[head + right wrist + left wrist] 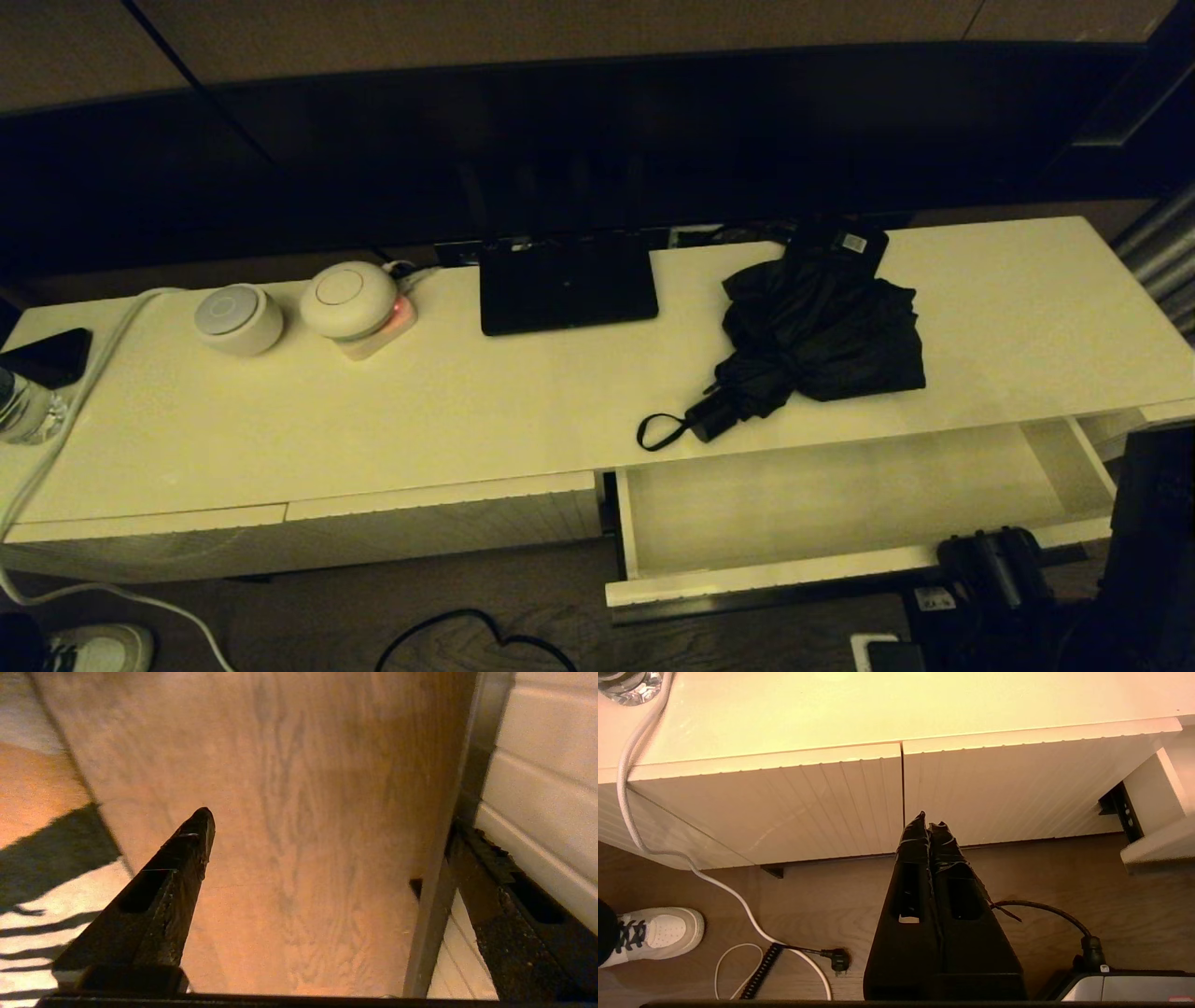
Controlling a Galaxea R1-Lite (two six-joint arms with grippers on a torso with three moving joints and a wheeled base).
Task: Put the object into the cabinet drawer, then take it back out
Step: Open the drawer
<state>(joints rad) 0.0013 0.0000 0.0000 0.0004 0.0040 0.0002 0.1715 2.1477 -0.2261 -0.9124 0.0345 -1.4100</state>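
- While it lies untouched on the cabinet top just behind the pulled-out cabinet drawer point(840, 513), the black folding umbrella point(812, 336) points its handle toward the drawer's left end.
- Right pincer point(327, 858), spread wide and empty, sits low by the drawer front and is the nearer one.
- Left pincer point(929, 826), pressed together, is parked off left.

The umbrella point(822, 331) lies on the tabletop point(467, 401) toward the right, its handle toward the front edge, just behind the pulled-out drawer point(840, 509). A small box point(837, 245) sits behind it, seemingly touching. A router point(565, 283) lies left of the umbrella; two round devices point(294, 308) sit further left.
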